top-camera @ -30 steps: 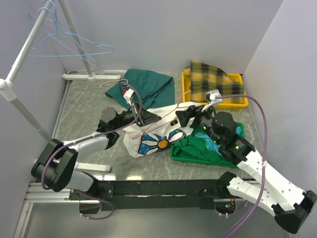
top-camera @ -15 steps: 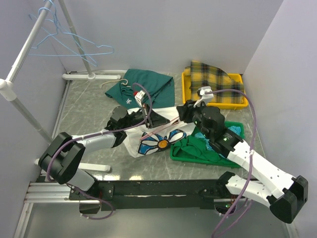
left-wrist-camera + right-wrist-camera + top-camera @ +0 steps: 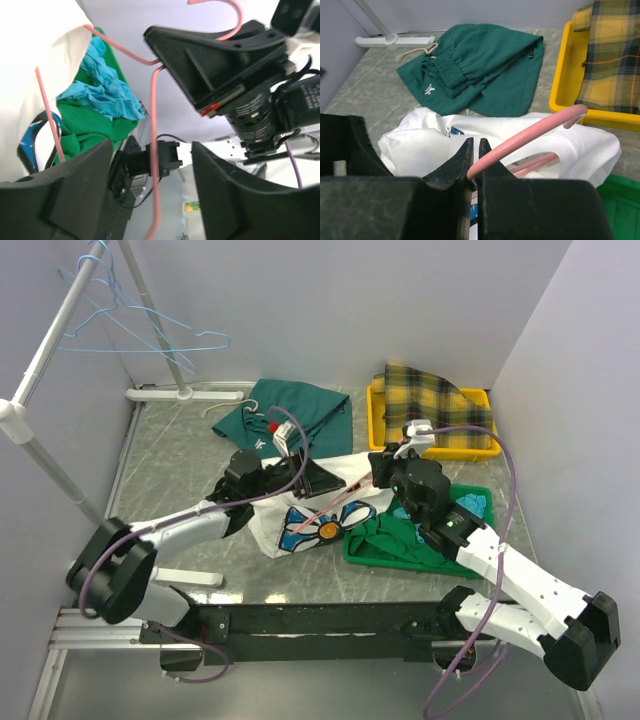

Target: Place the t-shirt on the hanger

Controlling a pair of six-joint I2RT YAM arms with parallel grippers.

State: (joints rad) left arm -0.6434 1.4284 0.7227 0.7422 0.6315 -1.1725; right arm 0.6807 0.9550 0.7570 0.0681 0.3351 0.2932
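Note:
The white t-shirt [image 3: 300, 515] with its blue flower print lies crumpled mid-table, between the two arms. The pink hanger [image 3: 345, 498] is partly threaded into it, with its wire running out of the cloth [image 3: 420, 145] toward the right arm. My right gripper [image 3: 476, 145] is shut on the hanger's hook [image 3: 530, 135], and in the top view it [image 3: 383, 468] sits at the shirt's right edge. My left gripper [image 3: 318, 478] is open; in its wrist view the hanger wire [image 3: 154, 115] passes loose between the fingers [image 3: 55, 200]. The shirt [image 3: 40, 60] fills that view's upper left.
A dark green garment [image 3: 295, 410] lies behind the shirt. A yellow bin [image 3: 480, 450] holds plaid cloth [image 3: 425, 395] at the back right. A green tray [image 3: 480, 502] with green and blue cloths sits under the right arm. A rack [image 3: 60, 315] with light blue hangers [image 3: 150, 325] stands at the left.
My right gripper swung in and shut on the hanger's hook. My left gripper, shut on the hanger before, has opened and let go of it.

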